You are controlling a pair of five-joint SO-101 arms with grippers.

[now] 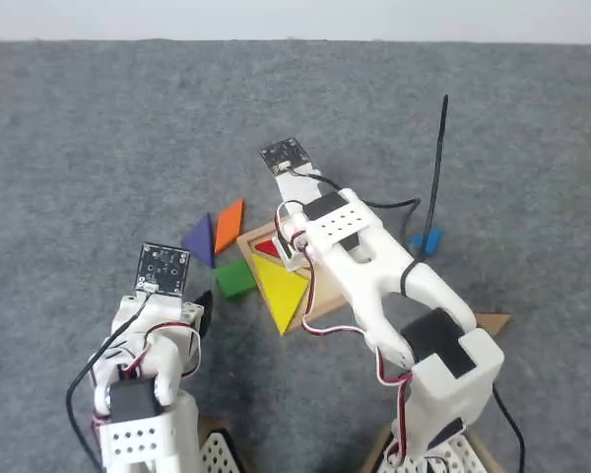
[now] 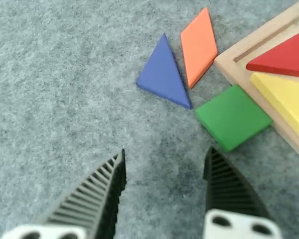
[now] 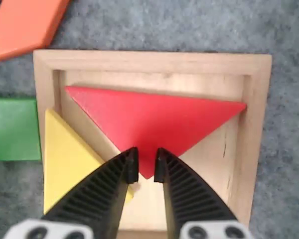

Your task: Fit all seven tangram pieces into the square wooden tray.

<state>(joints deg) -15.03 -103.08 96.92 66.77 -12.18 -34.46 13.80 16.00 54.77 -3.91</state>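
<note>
- Inside wooden tray (image 3: 259, 124), I count two: yellow triangle (image 3: 65, 149), plus red triangle (image 3: 154, 119) clamped by right gripper (image 3: 145, 164).
- Fuzzy grey mat (image 2: 65, 74), five: green square (image 2: 233, 117), blue triangle (image 2: 162, 74), orange parallelogram (image 2: 198, 45), light blue piece, brown triangle; left gripper (image 2: 167, 152) spread.

The high camera is looking steeply down over the grey table (image 1: 79, 148) from behind both arms. Each wrist camera is pointing down at it from close range, the right one nearest. Both are sharing a corner of the wooden tray (image 3: 259, 99), the green square (image 2: 232, 117) and the orange piece (image 2: 198, 45).
</note>
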